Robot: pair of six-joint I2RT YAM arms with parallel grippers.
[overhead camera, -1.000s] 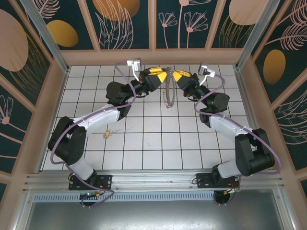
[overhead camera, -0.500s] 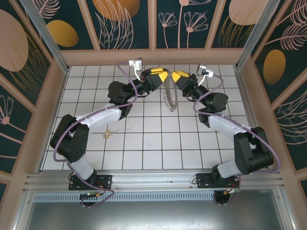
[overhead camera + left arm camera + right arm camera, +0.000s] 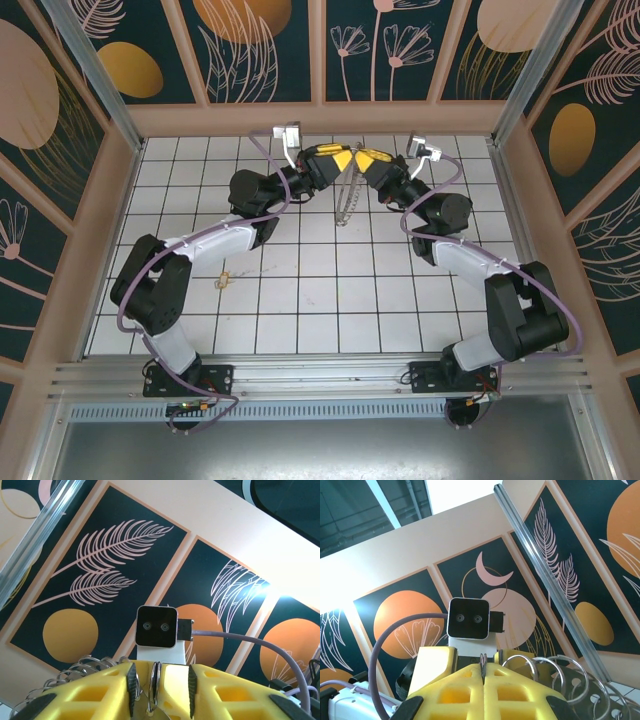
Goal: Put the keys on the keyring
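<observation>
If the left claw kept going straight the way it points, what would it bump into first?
The keyring, which sits between the fingers of the left gripper. Just behind it is the right gripper, facing it nose to nose and pinching the same ring. The gap between the two is hard to judge.

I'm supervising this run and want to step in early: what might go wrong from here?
1. The keyring hangs above the table between both grippers. The left gripper has its jaws apart around it, so only the right gripper seems to clamp it, and it may slip or swing.
2. The key lies on the table, apart from both grippers. Freeing an arm to fetch it may drop the ring.
</observation>
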